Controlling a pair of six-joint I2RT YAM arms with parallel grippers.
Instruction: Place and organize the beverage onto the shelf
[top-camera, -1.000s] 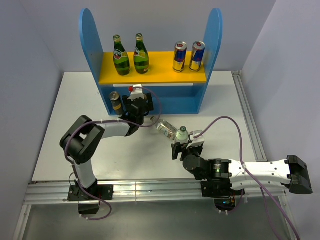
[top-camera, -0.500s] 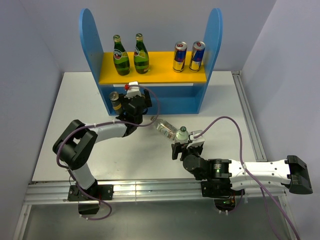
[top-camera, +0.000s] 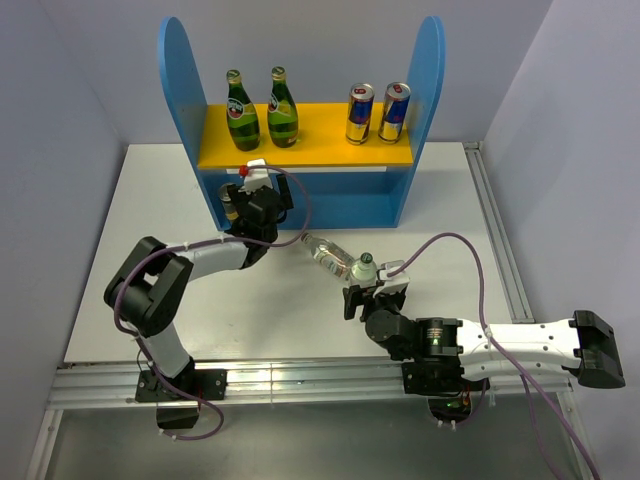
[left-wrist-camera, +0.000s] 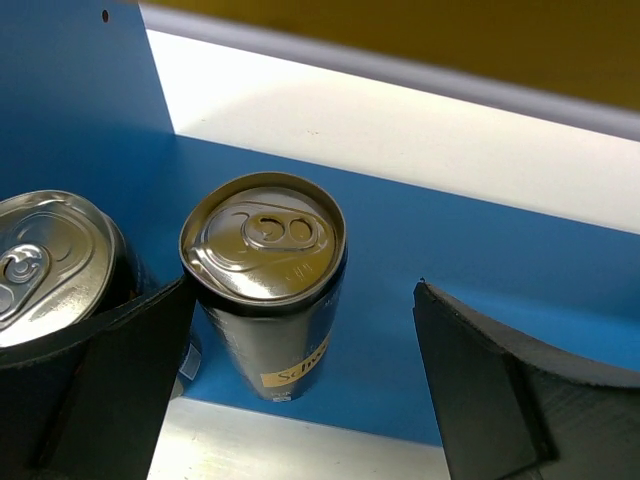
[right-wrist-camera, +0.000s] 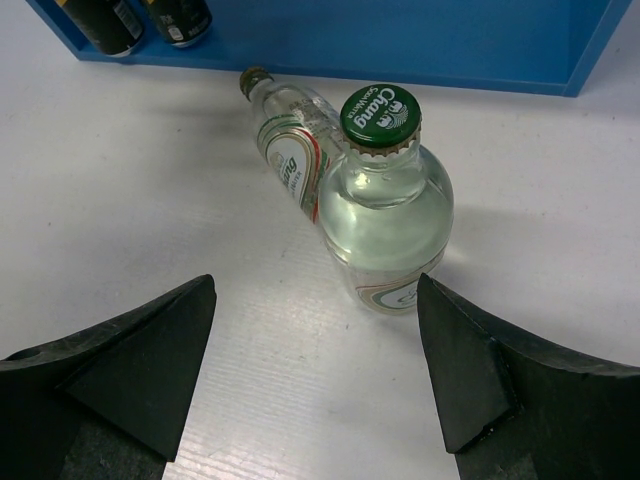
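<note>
Noting the left gripper (left-wrist-camera: 302, 292) first: jaws wide apart, reaching into the lower level of the shelf (top-camera: 180, 80). One dark can (left-wrist-camera: 265, 240) stands upright between the matte black fingers (left-wrist-camera: 480, 380), hard by the left one and well clear of the right. Contact with the left finger may or may not exist; the wrist view cannot settle it. Nothing is clamped. The can has a brushed gold-toned lid with a pull tab, a glossy black wall and a small gold label low down. A second dark can (left-wrist-camera: 40, 260) stands just left of the gripper, partly behind its left finger, on the smooth blue base.

Right gripper (right-wrist-camera: 315, 288): jaws spread, empty, low over the white table (top-camera: 150, 230). Just ahead, toward its right finger, stands an upright clear bottle (right-wrist-camera: 385, 220), round-shouldered glass holding clear liquid, with a green crimped cap printed in white. A second clear bottle (right-wrist-camera: 290, 140) lies on its side further ahead, body leaning against the upright one, neck pointing away toward the shelf; white label with red and green stripes.

Only the overhead view shows what stands on the yellow upper board (top-camera: 300, 140): two green glass bottles (top-camera: 242, 115) with labels toward its left end, two blue-and-silver cans (top-camera: 360, 115) toward its right. The right wrist view shows the lying bottle's dull brownish cap.
</note>
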